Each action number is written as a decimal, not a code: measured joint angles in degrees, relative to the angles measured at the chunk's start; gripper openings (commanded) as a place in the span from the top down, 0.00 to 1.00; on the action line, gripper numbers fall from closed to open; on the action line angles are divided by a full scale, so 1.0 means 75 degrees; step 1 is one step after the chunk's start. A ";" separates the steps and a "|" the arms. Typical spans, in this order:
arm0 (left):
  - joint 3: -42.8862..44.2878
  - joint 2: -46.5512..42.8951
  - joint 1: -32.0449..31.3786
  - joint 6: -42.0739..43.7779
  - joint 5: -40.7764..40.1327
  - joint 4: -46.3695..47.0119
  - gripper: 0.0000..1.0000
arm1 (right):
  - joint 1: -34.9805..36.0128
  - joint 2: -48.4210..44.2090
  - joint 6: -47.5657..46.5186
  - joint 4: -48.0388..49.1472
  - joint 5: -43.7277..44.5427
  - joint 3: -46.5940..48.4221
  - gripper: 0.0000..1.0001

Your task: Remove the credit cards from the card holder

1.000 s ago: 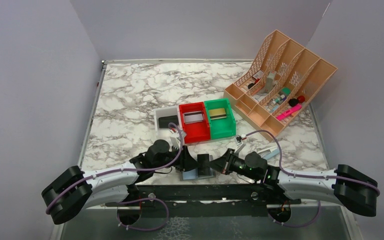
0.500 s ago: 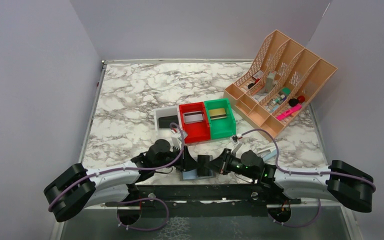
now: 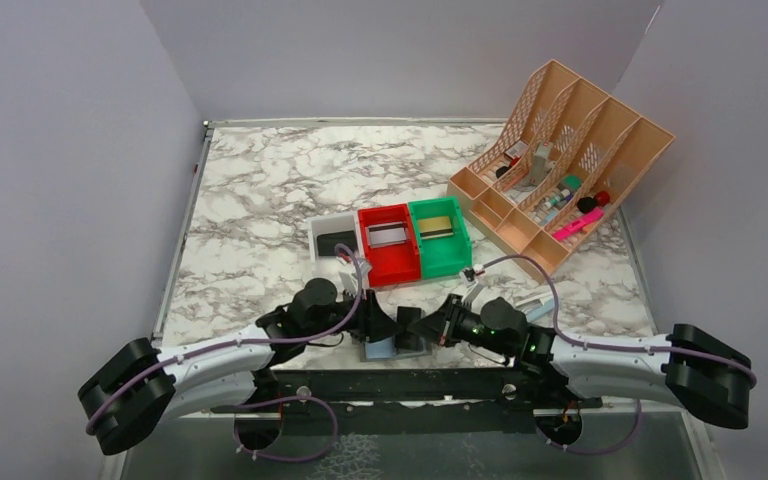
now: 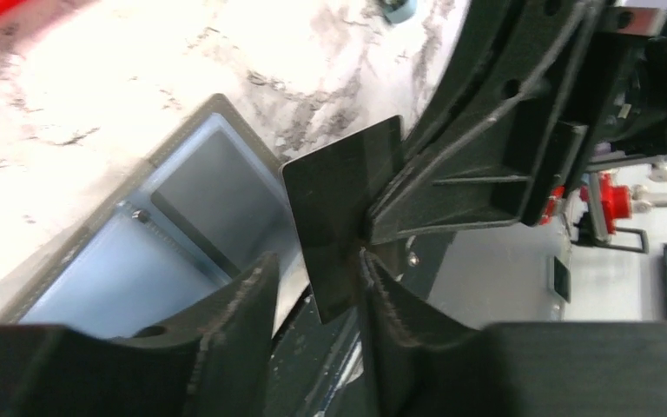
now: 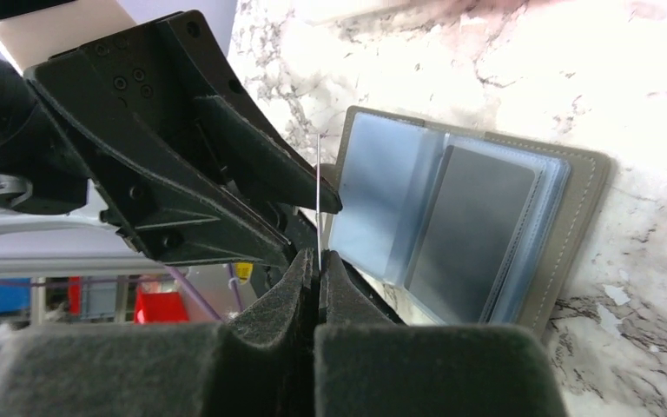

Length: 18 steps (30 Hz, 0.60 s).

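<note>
My right wrist camera shows the right gripper (image 5: 317, 258) pinched tight on a black credit card (image 5: 318, 191), with only its thin edge showing, just beside the card holder (image 5: 478, 226) lying open on the table (image 5: 625, 69). My left wrist camera shows the card's flat face between the fingers of the left gripper (image 4: 317, 261), which stand apart. From the top camera the card is too covered to make out.
</note>
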 measured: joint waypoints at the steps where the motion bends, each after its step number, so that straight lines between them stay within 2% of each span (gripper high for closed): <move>1: 0.0047 -0.0143 0.0000 0.0076 -0.0140 -0.0242 0.51 | 0.0000 -0.0102 -0.0044 -0.0213 0.0061 0.0076 0.99; 4: 0.0527 -0.0510 -0.0003 0.0370 -0.0924 -0.1530 0.35 | 0.0000 -0.0481 -0.0271 -0.1037 0.0370 0.0440 0.99; 10: 0.2052 -0.1037 0.0041 0.0953 -0.3276 -0.4124 0.11 | 0.0000 -0.0781 -0.1186 -0.2667 0.1469 0.1728 0.99; 15: 0.3016 -0.0953 0.0335 0.1166 -0.4663 -0.5662 0.02 | 0.0000 -0.0070 -0.2221 -0.3442 0.2328 0.3022 0.99; 18: 0.3456 -0.0799 0.0606 0.1189 -0.5214 -0.6353 0.01 | 0.0000 0.0586 -0.2888 -0.3652 0.2632 0.3739 0.99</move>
